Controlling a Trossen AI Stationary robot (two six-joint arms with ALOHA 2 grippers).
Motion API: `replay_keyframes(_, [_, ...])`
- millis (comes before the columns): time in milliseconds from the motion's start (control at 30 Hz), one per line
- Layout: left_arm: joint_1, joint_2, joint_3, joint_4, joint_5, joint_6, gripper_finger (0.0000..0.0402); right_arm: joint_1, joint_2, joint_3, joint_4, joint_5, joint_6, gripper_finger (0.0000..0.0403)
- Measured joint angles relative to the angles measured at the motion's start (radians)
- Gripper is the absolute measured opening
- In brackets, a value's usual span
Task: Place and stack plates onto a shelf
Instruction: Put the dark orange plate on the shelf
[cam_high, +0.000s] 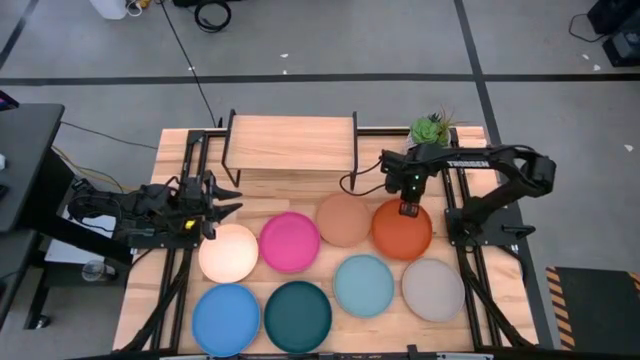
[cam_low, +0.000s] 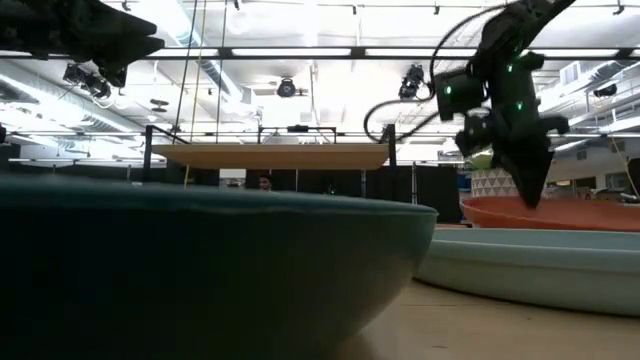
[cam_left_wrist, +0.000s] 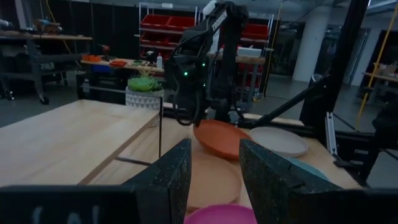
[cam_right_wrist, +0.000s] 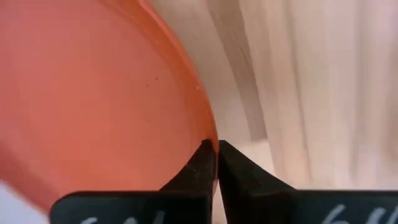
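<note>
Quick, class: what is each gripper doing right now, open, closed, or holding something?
Left gripper: open, holding nothing, beside the cream plate.
Right gripper: closed on the orange plate at its rim.

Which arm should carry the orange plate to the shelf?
Right. Its claw is pinched shut on the rim of the orange plate, close to the empty shelf. The left claw hangs open over by the cream plate, holding nothing.

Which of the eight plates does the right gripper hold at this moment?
The orange plate. The right gripper is shut on its rim, and it sits tilted; the seven others lie flat and untouched.
</note>
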Motion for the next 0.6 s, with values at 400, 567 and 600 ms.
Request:
replay_keyframes(400, [0.0, 0.001, 0.0, -0.022, -0.01, -0.037, 0.0142, 0.048, -0.014, 0.461, -0.076, -0.023, 0.222, 0.0019])
replay_keyframes(567, [0.0, 0.049, 0.036, -0.112, -0.014, -0.084, 0.0142, 0.042, 0.123, 0.703, -0.1, 0.023, 0.238, 0.0019])
replay_keyframes(600, [0.0, 0.069, 0.059, -0.148, -0.022, -0.09, 0.0142, 0.038, 0.161, 0.759, -0.119, 0.022, 0.229, 0.0019])
